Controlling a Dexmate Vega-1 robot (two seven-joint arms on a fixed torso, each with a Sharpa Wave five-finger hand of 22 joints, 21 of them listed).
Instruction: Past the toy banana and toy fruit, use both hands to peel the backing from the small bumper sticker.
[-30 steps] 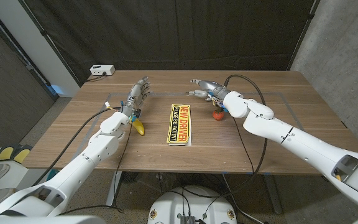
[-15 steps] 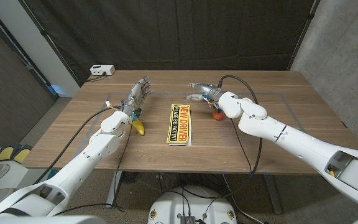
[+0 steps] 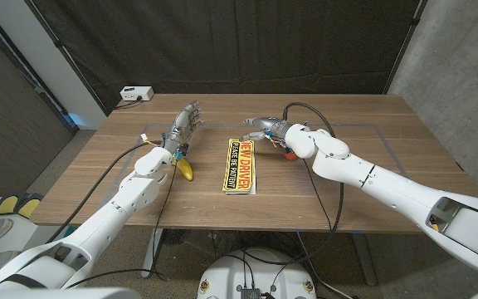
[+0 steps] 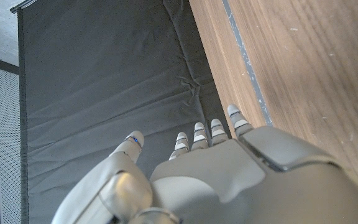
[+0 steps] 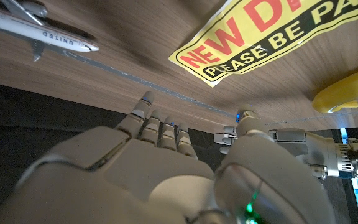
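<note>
Reaching toward the bumper sticker (image 3: 240,164), right hand (image 3: 260,126) (fingers apart, holding nothing).

Even overhead light gives the table (image 3: 363,178) soft shadows and mild sheen; wrist views blur close up.

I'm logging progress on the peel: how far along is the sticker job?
Barely begun. The bumper sticker lies flat, backing unpeeled. In hand: the right hand hovers near its far end, open; the left hand waits beyond the toy banana. Left: grip with both hands and peel.
</note>
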